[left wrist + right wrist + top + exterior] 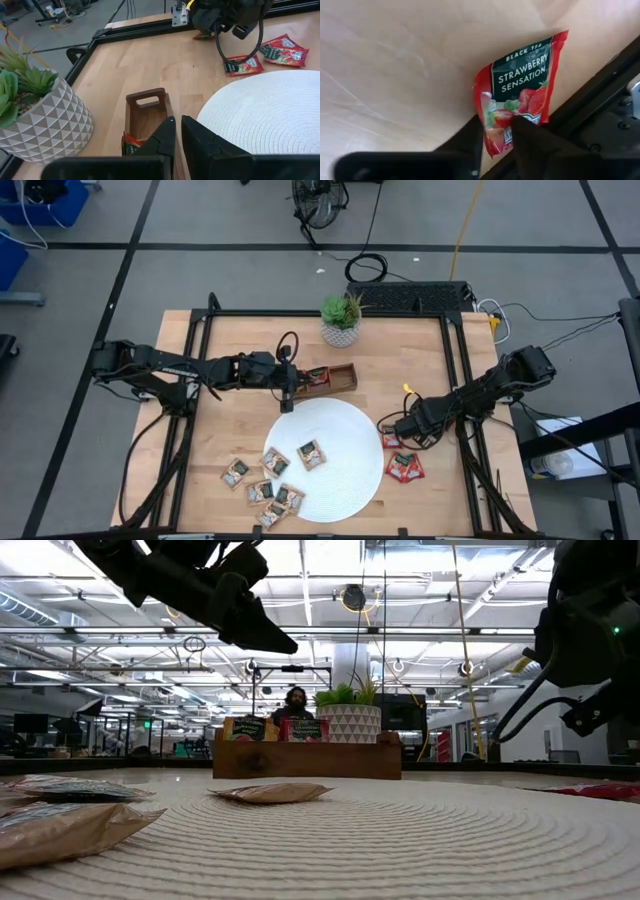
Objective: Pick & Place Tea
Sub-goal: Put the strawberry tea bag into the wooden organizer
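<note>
My right gripper (496, 134) points steeply down near the table's right edge, closed on a red tea sachet (520, 85) that lies flat on the wood. Three more red sachets (405, 467) lie on the table just right of the white plate (345, 480). Two tan sachets (311, 453) rest on the plate, and several others (236, 473) lie around its near left rim. My left gripper (177, 134) is shut and empty, hovering over the near end of the wooden tray (330, 377). Sachets (250, 728) stand in the tray. My right gripper pinches the red sachet between its two fingers, across one end (498, 125) and on two opposite side edges. The fingers come from above, slanting steeply down. The sachet narrows between them, and its printed face stays up with its other end (540, 50) flat on the table.
A potted succulent (341, 320) stands at the far edge, behind the tray. The black frame rail (600, 100) runs close beside the held sachet along the table's right side. Bare wood (230, 430) lies left of the plate. A person (296, 700) sits in the room beyond.
</note>
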